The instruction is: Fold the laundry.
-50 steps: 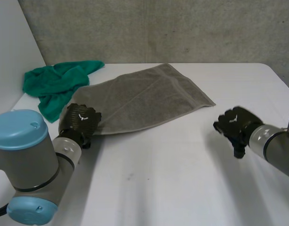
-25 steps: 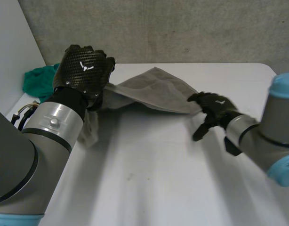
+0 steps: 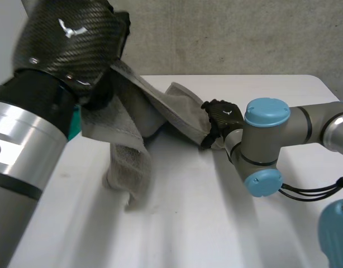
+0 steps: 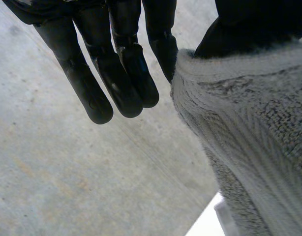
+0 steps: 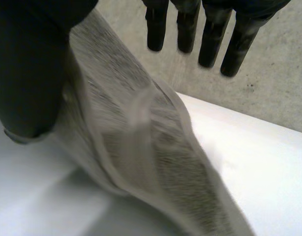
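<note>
No legible text; white winged emblem point(image 3: 71, 28) on left hand point(image 3: 76, 56), another on right hand point(image 3: 219, 118).

Left hand point(image 4: 94, 83): fingers straight, thumb pinching towel edge.
Towel point(image 4: 249, 147): grey, hangs by thumb.
Counter point(image 4: 207, 228): white sliver beside towel.

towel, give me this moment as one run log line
left hand: raised, pinching towel edge | right hand: low by table, gripping towel's other end | towel: slung between hands, not yet folded
</note>
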`<state>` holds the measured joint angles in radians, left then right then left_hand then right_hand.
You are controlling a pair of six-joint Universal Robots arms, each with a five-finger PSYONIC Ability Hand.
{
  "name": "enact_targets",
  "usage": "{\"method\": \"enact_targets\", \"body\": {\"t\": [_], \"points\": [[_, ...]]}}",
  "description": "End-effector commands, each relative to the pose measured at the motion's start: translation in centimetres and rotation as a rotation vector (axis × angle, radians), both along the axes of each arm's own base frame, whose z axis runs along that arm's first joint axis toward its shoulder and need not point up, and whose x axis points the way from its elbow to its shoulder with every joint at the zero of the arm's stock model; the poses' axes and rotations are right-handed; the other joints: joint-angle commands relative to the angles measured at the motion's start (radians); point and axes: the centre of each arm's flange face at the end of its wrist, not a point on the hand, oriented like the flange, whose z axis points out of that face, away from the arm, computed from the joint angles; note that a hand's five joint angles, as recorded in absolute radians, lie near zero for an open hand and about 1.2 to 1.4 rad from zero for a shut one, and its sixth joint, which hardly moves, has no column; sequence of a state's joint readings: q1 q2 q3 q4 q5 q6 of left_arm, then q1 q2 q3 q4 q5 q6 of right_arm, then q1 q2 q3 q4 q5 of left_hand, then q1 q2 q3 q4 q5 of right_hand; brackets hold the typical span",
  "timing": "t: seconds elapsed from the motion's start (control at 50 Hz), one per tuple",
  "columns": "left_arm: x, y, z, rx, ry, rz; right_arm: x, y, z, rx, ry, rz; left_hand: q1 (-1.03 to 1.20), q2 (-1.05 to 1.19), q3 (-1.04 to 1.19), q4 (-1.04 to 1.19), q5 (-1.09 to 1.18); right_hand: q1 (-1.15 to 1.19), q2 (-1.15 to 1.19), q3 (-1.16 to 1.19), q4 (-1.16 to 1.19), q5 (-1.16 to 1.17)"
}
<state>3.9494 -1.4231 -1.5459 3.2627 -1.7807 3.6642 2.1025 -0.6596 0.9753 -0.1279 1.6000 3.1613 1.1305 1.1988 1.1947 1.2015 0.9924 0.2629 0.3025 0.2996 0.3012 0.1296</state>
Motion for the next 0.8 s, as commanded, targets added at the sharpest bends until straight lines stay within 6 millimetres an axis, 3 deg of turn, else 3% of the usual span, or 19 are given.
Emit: {"method": "enact_targets", "body": {"t": [0.02,0.08,0.12,0.22,0.3,0.32,0.38,0.44,0.46,0.5,0.52,0.56,0.58,0.72,0.8], "points": [[1.1,0.9,1.8,-0.045,0.045,0.005,0.3,-1.2,-0.9,-0.024,0.036,0.006,0.266,0.197,0.202,0.195,0.229,0.537,0.497,0.5,0.498,0.496],[1.2,1.0,2.0,-0.046,0.059,0.005,0.2,-1.4,-1.0,-0.017,0.033,0.016,0.266,0.197,0.202,0.195,0.229,0.799,0.759,0.762,0.76,0.758],[1.2,0.9,2.0,-0.043,0.07,0.003,-0.4,-1.7,-1.1,0.002,0.03,0.031,0.266,0.197,0.202,0.195,0.229,1.132,1.093,1.096,1.094,1.091],[1.3,0.7,2.1,-0.043,0.072,0.011,-1.3,-1.9,-0.7,0.026,0.031,0.049,0.266,0.197,0.202,0.195,0.229,1.133,1.094,1.097,1.095,1.092],[1.7,-0.2,1.8,-0.037,0.064,0.045,-3.6,-2.4,2.3,0.027,0.055,0.016,0.266,0.197,0.202,0.195,0.229,1.133,1.094,1.097,1.095,1.092],[1.8,-0.5,1.7,-0.036,0.06,0.053,-5.0,-2.8,4.2,0.004,0.067,-0.004,0.266,0.197,0.202,0.195,0.229,1.133,1.094,1.097,1.095,1.092],[2.4,-1.8,1.1,-0.021,0.046,0.099,-7.5,-3.4,7.4,-0.061,0.126,-0.032,0.266,0.197,0.202,0.195,0.229,1.133,1.094,1.097,1.095,1.092],[3.2,-3.4,0.2,0.003,0.022,0.154,-12.4,-3.7,12.0,-0.2,0.34,-0.057,0.266,0.197,0.202,0.195,0.229,1.133,1.094,1.097,1.095,1.092],[3.6,-4.2,-0.2,0.013,0.017,0.181,-13.0,-3.5,12.8,-0.221,0.379,-0.057,0.266,0.197,0.202,0.195,0.229,1.133,1.094,1.097,1.095,1.092],[3.9,-4.9,-0.7,0.028,0.004,0.201,-14.1,-2.7,14.4,-0.259,0.477,-0.051,0.266,0.197,0.202,0.195,0.229,1.133,1.094,1.097,1.095,1.092],[4.1,-5.3,-1.1,0.04,-0.006,0.214,-14.8,-1.2,16.2,-0.283,0.566,-0.038,0.266,0.197,0.202,0.195,0.229,1.133,1.094,1.097,1.095,1.092],[4.3,-6.6,-2.5,0.088,-0.038,0.24,-15.2,0.2,17.4,-0.28,0.633,-0.018,0.266,0.197,0.202,0.195,0.229,1.133,1.094,1.097,1.095,1.092],[4.3,-6.9,-3.0,0.106,-0.052,0.243,-15.5,2.0,18.5,-0.264,0.689,0.011,0.266,0.197,0.202,0.195,0.229,1.133,1.094,1.097,1.095,1.092],[3.2,-9.1,-8.3,0.291,-0.186,0.222,-16.1,7.9,20.9,-0.164,0.782,0.112,0.266,0.197,0.202,0.195,0.229,1.133,1.094,1.097,1.095,1.092],[2.4,-10.4,-11.0,0.361,-0.236,0.203,-16.1,9.1,20.4,-0.169,0.851,0.157,0.266,0.197,0.202,0.195,0.229,1.133,1.094,1.097,1.095,1.092]]}}
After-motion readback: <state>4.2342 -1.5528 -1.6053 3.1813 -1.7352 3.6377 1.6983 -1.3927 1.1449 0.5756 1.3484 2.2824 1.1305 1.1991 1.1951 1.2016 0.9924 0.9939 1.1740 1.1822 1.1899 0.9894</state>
